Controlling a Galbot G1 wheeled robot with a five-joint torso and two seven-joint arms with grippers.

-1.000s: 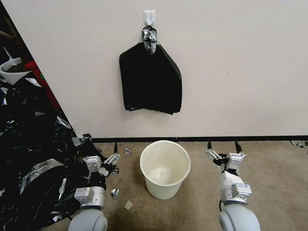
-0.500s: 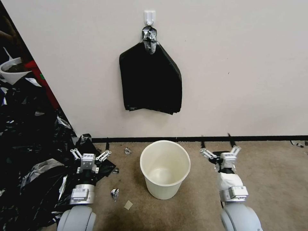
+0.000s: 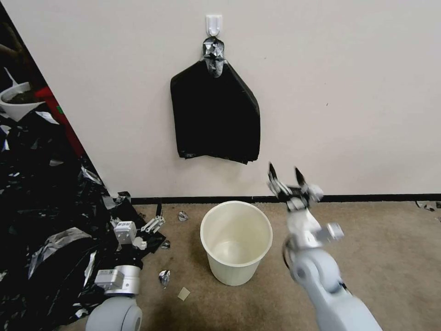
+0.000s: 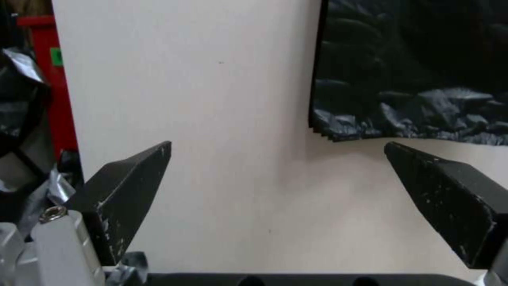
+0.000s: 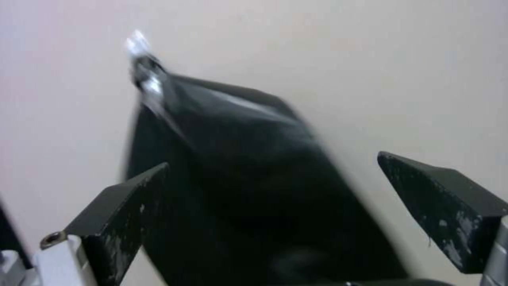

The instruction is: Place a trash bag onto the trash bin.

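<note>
Head view: the right hand (image 3: pixel 287 174), jaws apart and empty, sits right of centre, just below the stack of black bags (image 3: pixel 215 117) hung from the wall hook (image 3: pixel 214 24). The trash bin (image 3: pixel 236 241) stands bare at lower centre; the left hand (image 3: pixel 154 219) is low at lower left.

Left wrist view: the left hand (image 4: pixel 275 174) is spread wide, facing the wall.

Right wrist view: my right hand (image 5: pixel 272 186) frames the stack. I judge pinching only the frontmost sheet near its lower edge works best.
</note>
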